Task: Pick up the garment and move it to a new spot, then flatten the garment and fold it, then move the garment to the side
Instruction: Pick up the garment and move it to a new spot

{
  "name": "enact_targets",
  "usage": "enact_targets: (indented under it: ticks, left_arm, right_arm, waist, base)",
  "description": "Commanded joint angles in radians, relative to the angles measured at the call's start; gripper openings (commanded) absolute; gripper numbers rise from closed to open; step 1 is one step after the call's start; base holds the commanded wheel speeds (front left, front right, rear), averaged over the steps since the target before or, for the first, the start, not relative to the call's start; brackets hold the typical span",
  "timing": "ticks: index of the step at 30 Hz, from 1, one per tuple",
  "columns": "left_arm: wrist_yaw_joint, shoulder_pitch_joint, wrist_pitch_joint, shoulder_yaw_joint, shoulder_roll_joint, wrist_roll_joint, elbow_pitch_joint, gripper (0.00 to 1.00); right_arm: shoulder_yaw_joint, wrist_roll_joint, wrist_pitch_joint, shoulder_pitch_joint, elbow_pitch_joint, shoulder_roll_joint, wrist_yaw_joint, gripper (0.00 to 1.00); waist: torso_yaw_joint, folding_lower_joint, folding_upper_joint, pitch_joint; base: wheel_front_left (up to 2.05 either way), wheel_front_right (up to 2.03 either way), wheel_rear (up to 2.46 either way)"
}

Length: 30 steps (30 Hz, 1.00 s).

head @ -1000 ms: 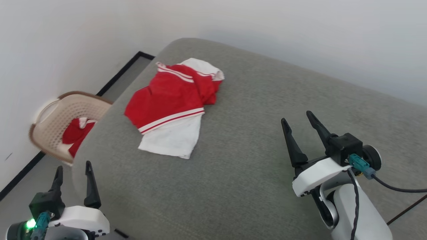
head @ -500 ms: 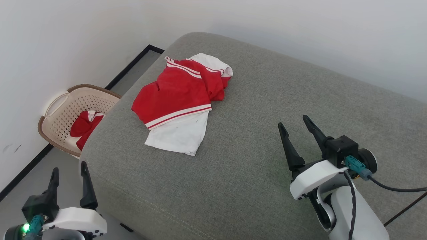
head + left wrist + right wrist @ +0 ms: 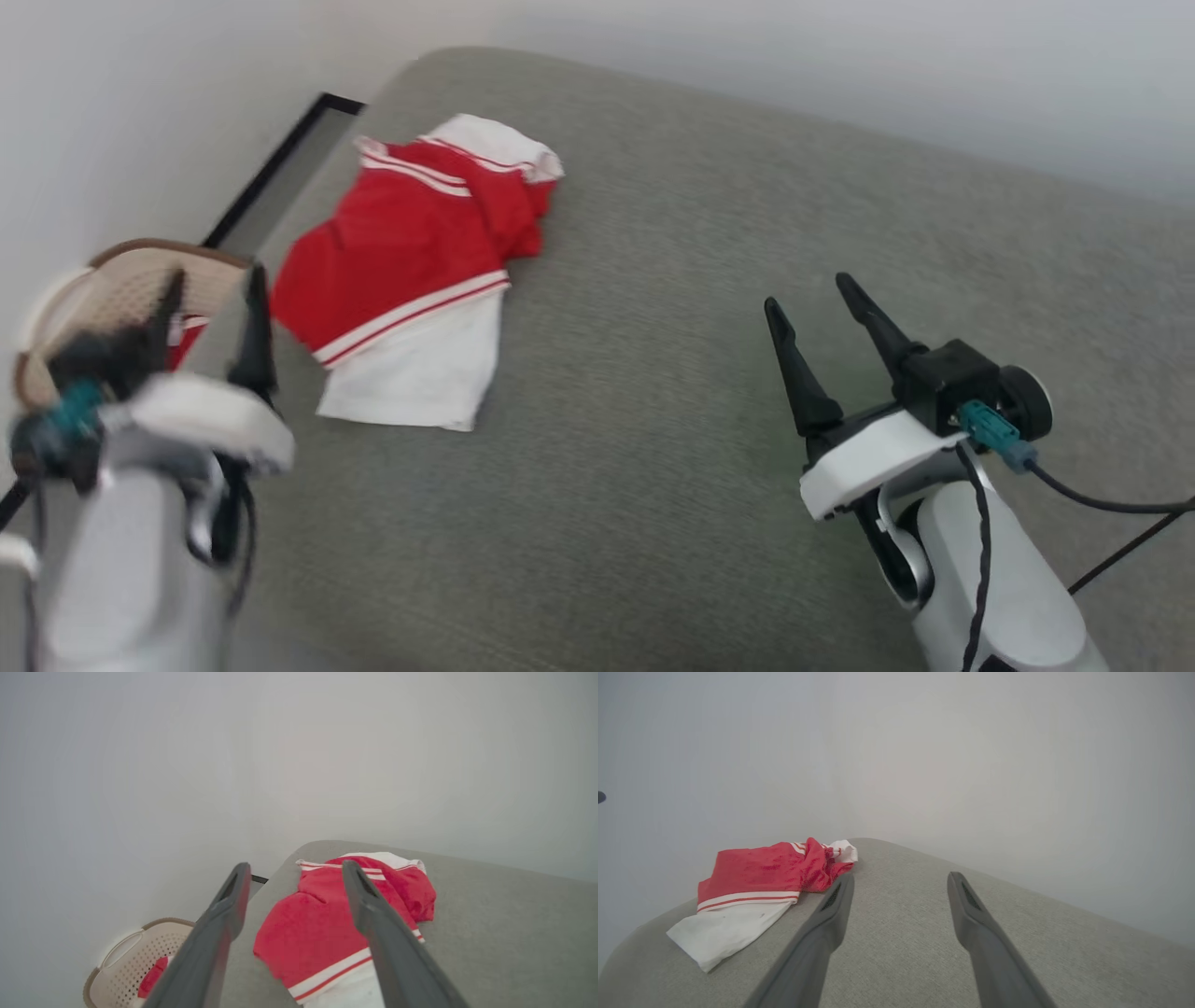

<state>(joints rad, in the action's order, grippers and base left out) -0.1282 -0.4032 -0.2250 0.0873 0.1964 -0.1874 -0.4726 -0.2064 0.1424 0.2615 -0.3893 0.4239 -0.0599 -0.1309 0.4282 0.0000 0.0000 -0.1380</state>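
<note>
Garment point(image 3: 401, 280) lies crumpled on the grey cushion point(image 3: 653, 420), near its far-left corner, red body on top and a white part spread toward the robot. Nothing grips it. Left hand point(image 3: 215, 275) is blurred, fingers wide apart and empty, at the cushion's left edge just beside the garment, in front of a beige basket point(image 3: 103, 289). Right hand point(image 3: 805, 291) is wide and empty, over the cushion, well apart from the garment.

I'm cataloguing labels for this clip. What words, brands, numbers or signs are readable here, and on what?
No readable text in any view.
The garment carries only white-and-red stripes, no lettering.
The basket, the grey cushion and the wall look unmarked.
The head view is motion-blurred, so any small marking there would be lost.
</note>
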Motion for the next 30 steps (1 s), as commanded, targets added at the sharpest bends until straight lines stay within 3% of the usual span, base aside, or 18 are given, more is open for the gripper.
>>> enact_targets:
  ticks: [1, 3, 7, 11, 17, 22, 30]
  left_arm:
    - [-0.002, -0.072, 0.025, -0.020, 0.037, -0.047, -0.038, 1.00]
    - [-0.002, -0.102, 0.049, -0.041, 0.067, -0.066, -0.074, 1.00]
    - [-0.002, -0.227, 0.127, -0.111, 0.180, -0.173, -0.192, 1.00]
    - [-0.003, -0.318, 0.288, -0.199, 0.310, -0.368, -0.296, 1.00]
    - [-0.002, -0.348, 0.550, -0.289, 0.432, -0.615, -0.323, 1.00]
    - [-0.003, -0.319, 0.681, -0.359, 0.503, -0.731, -0.272, 1.00]
    - [-0.002, -0.293, 0.692, -0.424, 0.547, -0.798, -0.297, 1.00]
  right_arm:
    - [-0.008, -0.002, 0.005, -0.021, -0.006, -0.002, 0.000, 1.00]
    - [-0.011, -0.001, 0.005, -0.026, -0.005, -0.002, 0.000, 1.00]
    - [-0.019, 0.002, 0.005, -0.052, 0.003, -0.008, 0.000, 1.00]
    - [-0.036, 0.005, 0.005, -0.080, -0.009, -0.006, 0.000, 1.00]
    - [-0.058, 0.018, 0.005, -0.111, -0.031, 0.000, 0.000, 1.00]
    - [-0.075, 0.026, 0.005, -0.137, -0.068, 0.006, 0.000, 1.00]
    - [-0.100, 0.023, 0.005, -0.155, -0.110, 0.007, 0.000, 1.00]
  waist:
    - [-0.076, 0.0000, 0.0000, -0.058]
    - [-0.097, 0.0000, 0.0000, -0.070]
    - [-0.176, 0.0000, 0.0000, -0.114]
    - [-0.274, 0.0000, 0.0000, -0.171]
    - [-0.367, 0.0000, 0.0000, -0.238]
    - [-0.422, 0.0000, 0.0000, -0.292]
    - [-0.470, 0.0000, 0.0000, -0.344]
  base:
    - [0.00, 0.00, 0.00]
    - [0.00, 0.00, 0.00]
    - [0.00, 0.00, 0.00]
    - [0.00, 0.00, 0.00]
    - [0.00, 0.00, 0.00]
    - [0.00, 0.00, 0.00]
    - [0.00, 0.00, 0.00]
